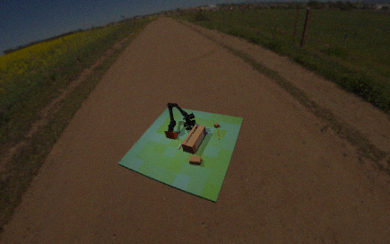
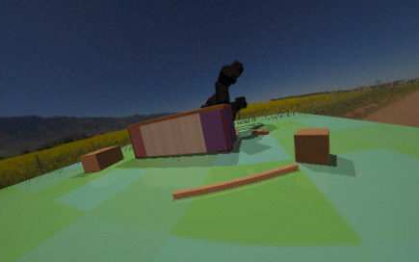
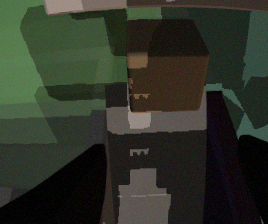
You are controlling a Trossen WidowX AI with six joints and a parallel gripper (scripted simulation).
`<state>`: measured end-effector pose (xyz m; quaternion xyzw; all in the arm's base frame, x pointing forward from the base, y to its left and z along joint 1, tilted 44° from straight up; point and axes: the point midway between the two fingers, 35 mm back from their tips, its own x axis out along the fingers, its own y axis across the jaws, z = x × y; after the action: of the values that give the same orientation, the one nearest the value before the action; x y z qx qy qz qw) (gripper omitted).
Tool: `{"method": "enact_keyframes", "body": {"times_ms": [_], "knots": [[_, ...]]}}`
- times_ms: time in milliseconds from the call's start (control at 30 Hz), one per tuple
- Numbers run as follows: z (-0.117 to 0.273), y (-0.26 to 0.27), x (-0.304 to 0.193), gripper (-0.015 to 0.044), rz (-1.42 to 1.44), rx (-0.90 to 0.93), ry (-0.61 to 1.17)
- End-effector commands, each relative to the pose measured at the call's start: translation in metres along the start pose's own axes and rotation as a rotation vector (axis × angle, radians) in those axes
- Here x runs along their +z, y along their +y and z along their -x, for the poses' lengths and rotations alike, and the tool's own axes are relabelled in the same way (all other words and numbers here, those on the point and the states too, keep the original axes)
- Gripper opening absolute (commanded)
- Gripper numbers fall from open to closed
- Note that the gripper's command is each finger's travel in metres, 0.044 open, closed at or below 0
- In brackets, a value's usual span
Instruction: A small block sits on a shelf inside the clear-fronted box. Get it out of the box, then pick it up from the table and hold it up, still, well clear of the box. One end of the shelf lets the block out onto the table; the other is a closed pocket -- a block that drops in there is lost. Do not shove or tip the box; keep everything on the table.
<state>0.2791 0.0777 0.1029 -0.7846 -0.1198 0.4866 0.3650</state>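
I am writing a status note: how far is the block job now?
Early stage. Done: only the approach; the end effector is low behind the box, open and empty. In hand: the wrist view faces a brown block, seemingly still inside. Left: getting it out, grasping, lifting.
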Motion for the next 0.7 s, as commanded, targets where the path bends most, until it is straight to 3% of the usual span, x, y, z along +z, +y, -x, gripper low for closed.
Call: {"method": "enact_keyframes", "body": {"times_ms": [0, 667], "knots": [[-0.007, 0.002, 0.005, 0.0285, -0.009, 0.006, -0.007], [-0.035, 0.001, 0.019, 0.0285, -0.011, 0.002, -0.006]]}}
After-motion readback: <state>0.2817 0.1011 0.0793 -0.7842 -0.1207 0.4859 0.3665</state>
